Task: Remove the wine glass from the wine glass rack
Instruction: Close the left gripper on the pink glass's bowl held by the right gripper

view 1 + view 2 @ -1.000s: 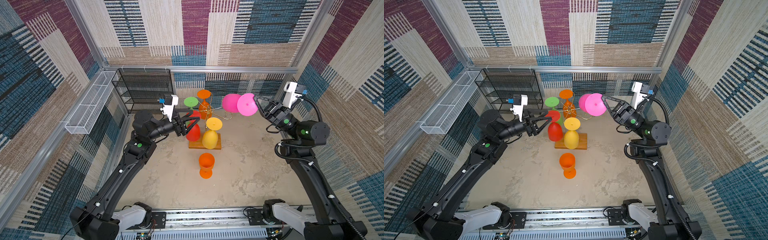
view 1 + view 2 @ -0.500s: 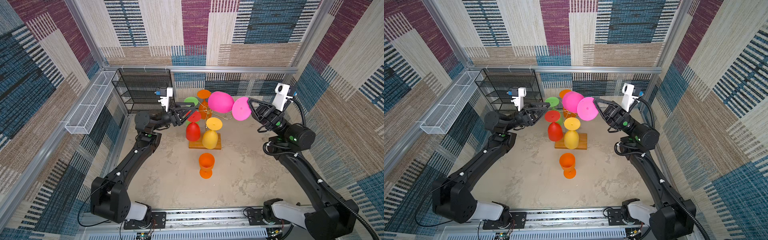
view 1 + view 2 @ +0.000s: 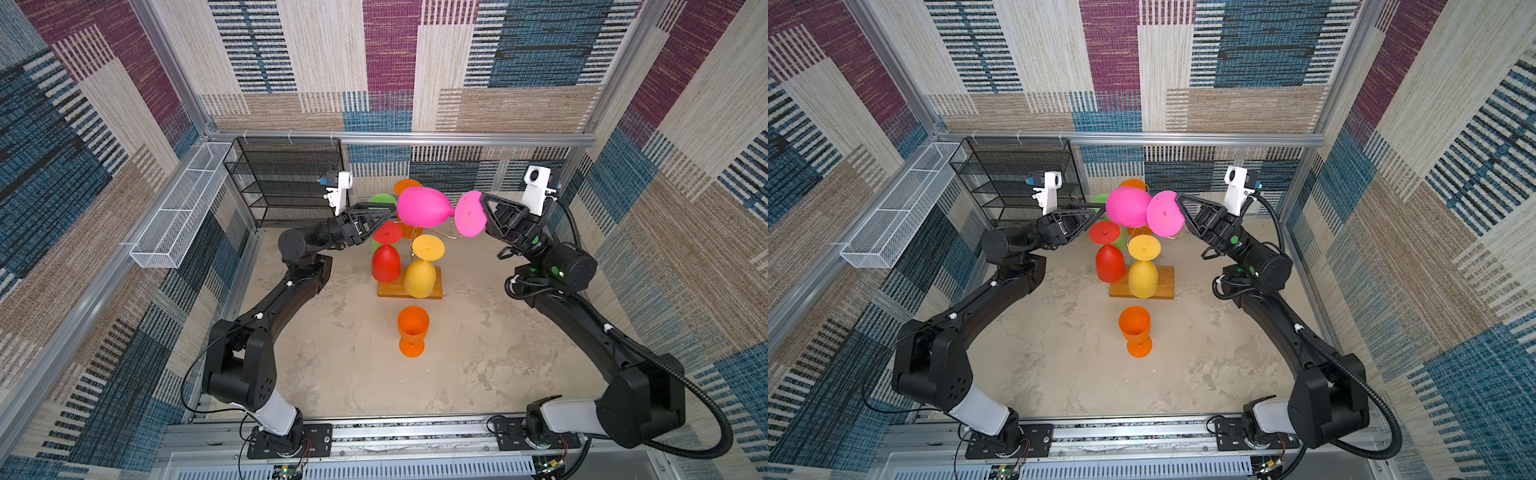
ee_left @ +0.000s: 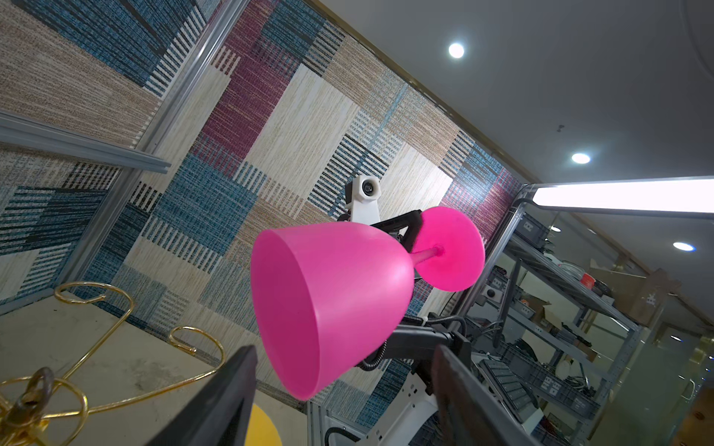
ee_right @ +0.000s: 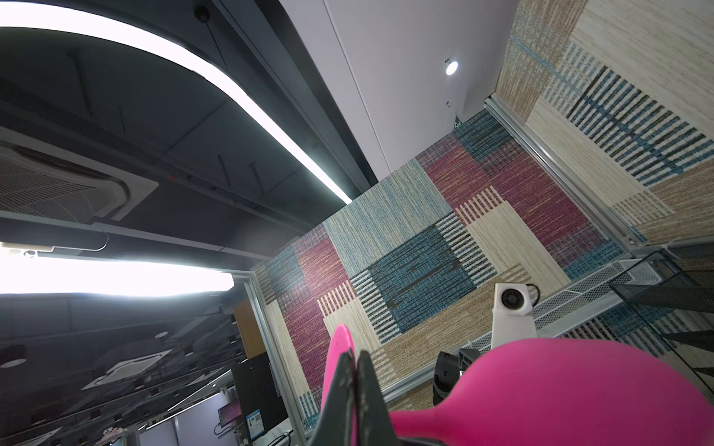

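You're looking at a pink wine glass [image 4: 332,305] of smooth, matt plastic with a soft sheen. The wine glass rack [image 3: 1165,282] pairs glossy gold metal wire with a smooth wooden base. Your desk [image 3: 353,365] is rough, mottled and matt like concrete, and the walls [image 3: 332,62] look like coarse woven cloth.

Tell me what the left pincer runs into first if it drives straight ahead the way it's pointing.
Most likely the bowl of the pink wine glass, lying sideways just ahead of the open left pincer and held by its foot in the right pincer. The gap is unclear.
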{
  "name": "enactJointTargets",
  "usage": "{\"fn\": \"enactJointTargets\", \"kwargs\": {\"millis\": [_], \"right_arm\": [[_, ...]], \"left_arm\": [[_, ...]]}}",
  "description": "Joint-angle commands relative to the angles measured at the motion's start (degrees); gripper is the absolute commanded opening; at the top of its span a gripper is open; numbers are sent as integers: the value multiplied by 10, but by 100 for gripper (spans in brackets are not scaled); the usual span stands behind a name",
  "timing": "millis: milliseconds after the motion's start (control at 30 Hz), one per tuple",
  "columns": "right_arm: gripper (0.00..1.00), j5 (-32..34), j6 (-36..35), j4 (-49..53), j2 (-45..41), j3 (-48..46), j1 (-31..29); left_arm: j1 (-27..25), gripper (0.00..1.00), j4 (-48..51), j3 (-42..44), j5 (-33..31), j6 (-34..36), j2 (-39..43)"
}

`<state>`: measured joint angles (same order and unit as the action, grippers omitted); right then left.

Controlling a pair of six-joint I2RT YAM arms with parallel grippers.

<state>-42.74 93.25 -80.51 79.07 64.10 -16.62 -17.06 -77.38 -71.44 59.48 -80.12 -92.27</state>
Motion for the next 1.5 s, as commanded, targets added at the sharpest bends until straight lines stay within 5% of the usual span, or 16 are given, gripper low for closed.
{"fn": "enactJointTargets", "kwargs": {"millis": [0, 333, 867, 1200, 1467], "right_arm": [[0, 15, 46, -98, 26, 19, -9], [0, 51, 125, -178, 101, 38, -20], [1, 83, 191, -223, 146, 38, -21], [14, 89, 210, -235, 164, 43, -16], [42, 84, 193, -219, 146, 29, 2]], "left_arm": [[-2, 74, -33, -4, 18, -21, 0], [-4, 72, -33, 3, 32, -23, 17], [-4, 33, -33, 16, 37, -22, 31], [-4, 6, -33, 23, 43, -21, 52], [-4, 0, -32, 25, 60, -14, 77]]}}
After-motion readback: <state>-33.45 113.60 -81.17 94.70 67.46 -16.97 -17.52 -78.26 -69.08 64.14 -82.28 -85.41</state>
